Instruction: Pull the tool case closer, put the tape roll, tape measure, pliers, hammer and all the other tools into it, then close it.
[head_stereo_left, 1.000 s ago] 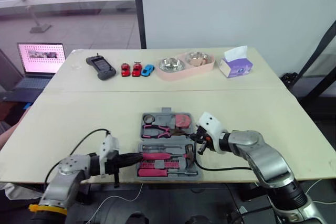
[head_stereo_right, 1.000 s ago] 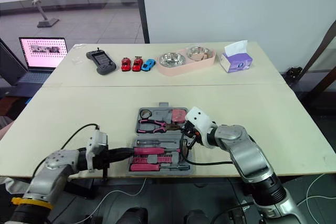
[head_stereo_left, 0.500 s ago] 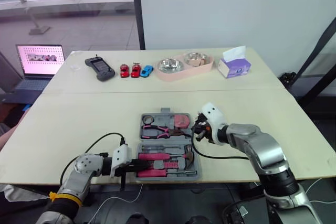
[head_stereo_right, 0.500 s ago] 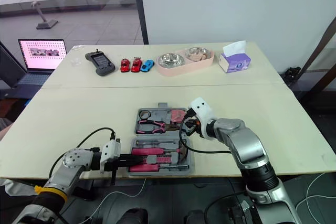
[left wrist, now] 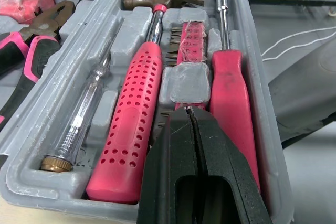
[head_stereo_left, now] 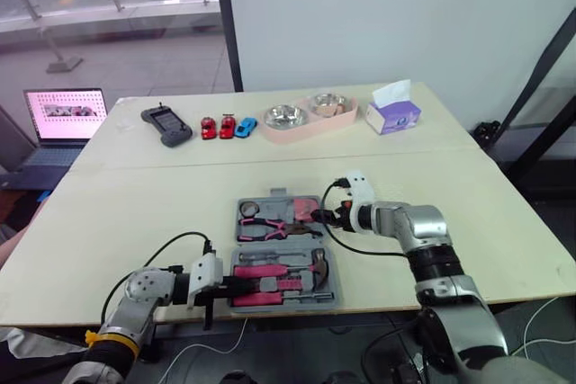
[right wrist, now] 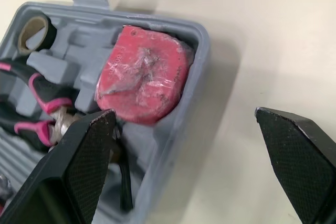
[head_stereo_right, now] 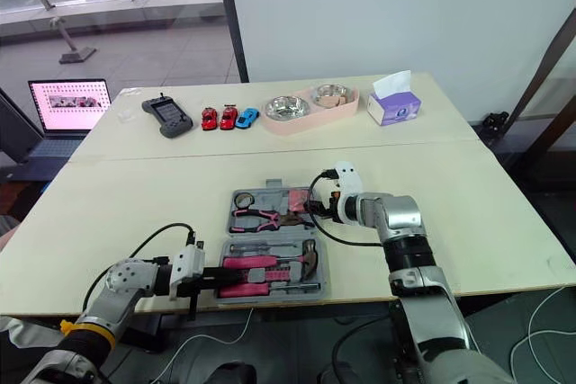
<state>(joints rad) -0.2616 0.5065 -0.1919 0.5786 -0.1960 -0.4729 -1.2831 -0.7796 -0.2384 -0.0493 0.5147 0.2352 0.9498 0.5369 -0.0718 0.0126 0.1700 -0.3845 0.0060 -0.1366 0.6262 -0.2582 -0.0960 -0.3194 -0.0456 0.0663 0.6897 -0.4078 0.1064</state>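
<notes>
The case (head_stereo_left: 284, 258) lies open at the table's (head_stereo_left: 135, 213) near edge with the hammer (left wrist: 142, 103) in its near half, where we see our left gripper (left wrist: 191, 111) pinched shut and empty. Farther in, our right gripper (right wrist: 184, 114) gapes wide at the tape measure's (right wrist: 142, 80) corner.

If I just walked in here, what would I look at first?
Probably the open grey tool case at the near edge of the table, packed with bright pink tools: a hammer, pliers and a tape measure. The right gripper hangs wide open over the tape measure's corner, and the left gripper, shut, points into the hammer's half.
</notes>
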